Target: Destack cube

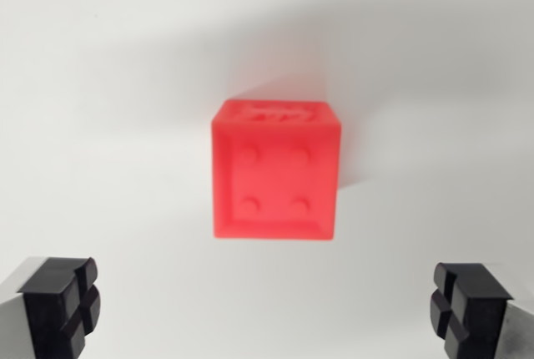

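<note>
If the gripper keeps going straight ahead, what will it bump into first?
Probably the red cube. It sits ahead, centred between the open gripper's fingers, though depth is hard to judge.

A plain white table carries one red cube (four studs showing).

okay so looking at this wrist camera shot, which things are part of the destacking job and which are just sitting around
Part of the job:
- red cube, studs on its facing side; only one cube is visible, so a stack can't be confirmed
- gripper, open, fingers at the bottom corners, apart from the cube

Just there:
- white surface, nothing else on it in this view
</note>
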